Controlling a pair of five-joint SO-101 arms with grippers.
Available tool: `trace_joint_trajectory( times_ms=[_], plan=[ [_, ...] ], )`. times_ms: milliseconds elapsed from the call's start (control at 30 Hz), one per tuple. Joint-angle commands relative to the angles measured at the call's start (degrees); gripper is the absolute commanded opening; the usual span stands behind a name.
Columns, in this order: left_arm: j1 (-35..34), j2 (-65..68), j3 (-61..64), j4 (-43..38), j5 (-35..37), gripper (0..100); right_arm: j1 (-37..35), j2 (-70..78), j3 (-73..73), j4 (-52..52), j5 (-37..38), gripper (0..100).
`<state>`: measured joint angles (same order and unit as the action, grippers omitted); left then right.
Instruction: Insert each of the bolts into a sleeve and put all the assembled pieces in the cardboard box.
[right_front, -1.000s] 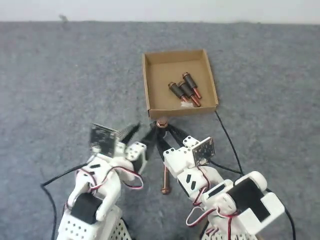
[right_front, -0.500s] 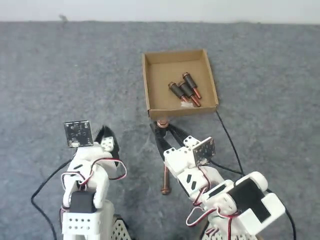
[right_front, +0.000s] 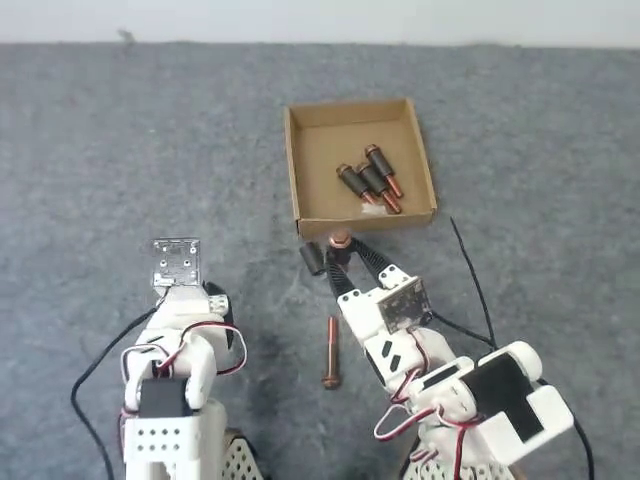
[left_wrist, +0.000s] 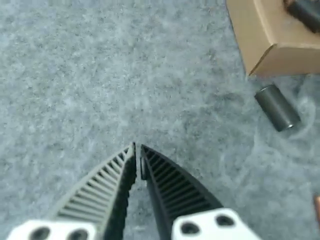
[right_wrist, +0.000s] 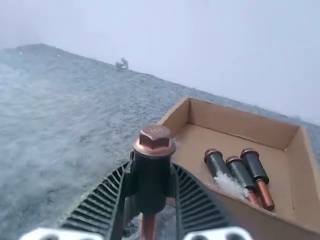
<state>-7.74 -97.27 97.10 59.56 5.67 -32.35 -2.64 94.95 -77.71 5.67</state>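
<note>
The right gripper clamps a sleeved bolt upright just before the near wall of the box, likely so the bolt cannot slip out before the drop-in. The left gripper, nearly closed and empty, hangs at the left, clear of the spare sleeve and the loose bolt.

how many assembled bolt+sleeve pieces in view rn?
4. Three assembled pieces lie side by side in the cardboard box; a fourth piece is held in the right hand, just outside the box's front wall. None look hidden.
</note>
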Motion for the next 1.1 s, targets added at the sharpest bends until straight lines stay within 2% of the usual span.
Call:
trace_joint_trajectory(
  times_ms=[0, 267, 533, 800, 900, 1067],
  plan=[
    [-0.18, 1.23, -0.22, -0.62, -1.58, 1, 0.92, -1.36, 0.70, -0.13, 1.93, 0.6],
    [-0.09, 1.23, -0.22, -0.62, -1.67, 1, 3.82, -1.36, -0.53, 0.40, 1.85, 0.6],
    [-0.18, 1.14, -0.22, -0.62, -1.76, 1, 6.11, -1.45, -7.21, 14.11, 1.76, 0.6],
    [-0.18, 1.14, -0.22, -0.62, -1.85, 1, 8.04, -1.71, -9.41, 16.22, 1.85, 0.6],
    [-0.18, 1.14, -0.22, -0.62, -1.85, 1, 10.51, -5.05, -11.52, 24.04, 1.85, 0.6],
    [-0.18, 1.14, -0.22, -0.62, -1.85, 1, 15.16, -17.10, -17.23, 47.08, 1.76, 0.6]
  ],
)
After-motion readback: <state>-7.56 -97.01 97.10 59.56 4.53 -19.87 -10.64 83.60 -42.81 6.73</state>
